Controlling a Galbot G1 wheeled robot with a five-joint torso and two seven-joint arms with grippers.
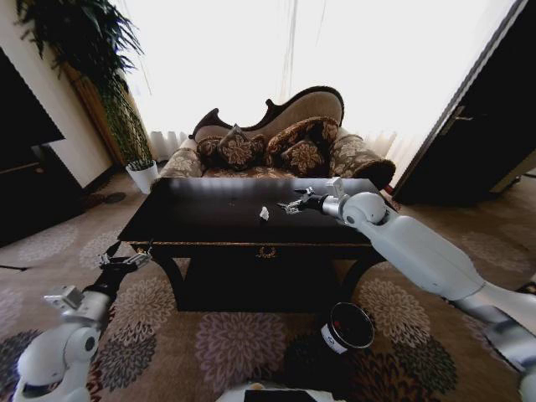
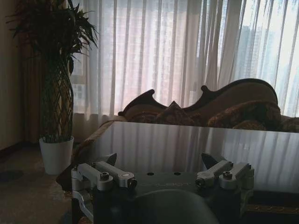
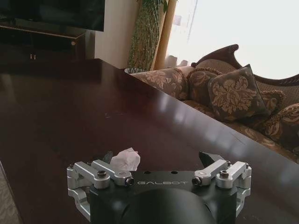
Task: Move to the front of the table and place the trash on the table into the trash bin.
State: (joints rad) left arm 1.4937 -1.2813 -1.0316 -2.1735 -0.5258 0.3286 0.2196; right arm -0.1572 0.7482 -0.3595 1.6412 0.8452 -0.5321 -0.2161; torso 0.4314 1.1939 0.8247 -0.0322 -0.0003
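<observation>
The right claw (image 1: 291,205) hovers spread over the surface (image 1: 209,219), with the paper (image 1: 264,213) just beside it at nine o'clock. Best to centre over the scrap before closing. The left claw (image 1: 126,262) waits spread, low.

My head camera looks forward and down over the table (image 1: 209,219) toward the sofa (image 1: 276,138). My left wrist camera sits low at the table's edge, facing the sofa (image 2: 224,109). My right wrist camera hovers close above the tabletop (image 3: 70,116); all three share table and sofa.
</observation>
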